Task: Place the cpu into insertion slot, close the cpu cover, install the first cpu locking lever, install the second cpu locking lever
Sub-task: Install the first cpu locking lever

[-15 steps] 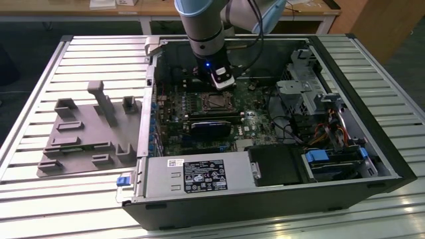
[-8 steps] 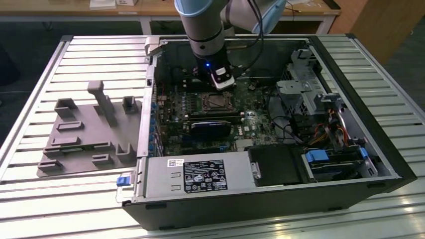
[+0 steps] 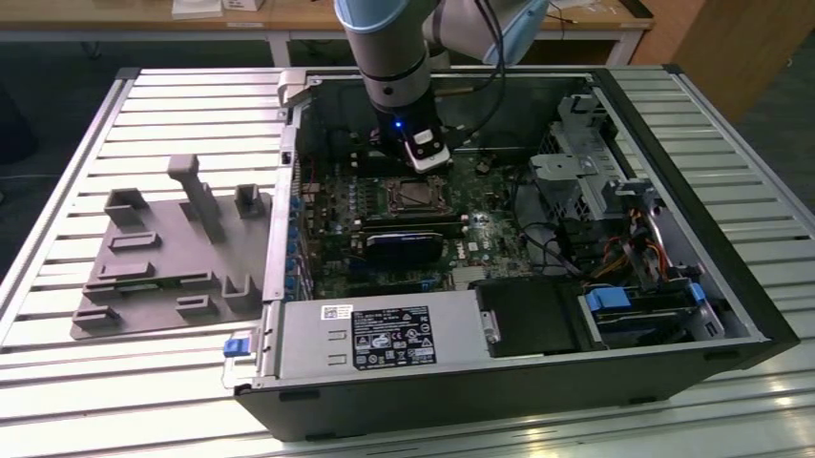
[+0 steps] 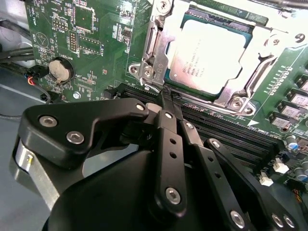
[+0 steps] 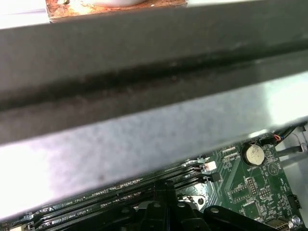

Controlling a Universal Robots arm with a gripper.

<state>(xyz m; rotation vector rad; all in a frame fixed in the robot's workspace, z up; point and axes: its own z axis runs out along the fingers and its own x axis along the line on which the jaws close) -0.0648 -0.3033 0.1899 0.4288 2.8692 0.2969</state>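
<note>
I see the cpu (image 4: pixel 214 57) seated in the insertion slot (image 3: pixel 414 197), with the cpu cover (image 4: pixel 161 45) lying flat around it. The gripper (image 4: pixel 166 98) has its fingers pressed together, gripping nothing I can make out, their tips at the cover's edge. Around them lies the green motherboard (image 4: pixel 96 29), inside the open computer case (image 3: pixel 713 286).

Looks out over a slatted silver tabletop (image 3: pixel 153 382) catching bright glare near its front edge, past it to a pale wooden desk (image 3: pixel 319 19) on white legs (image 3: pixel 274 48) and dark floor (image 3: pixel 32 86).
</note>
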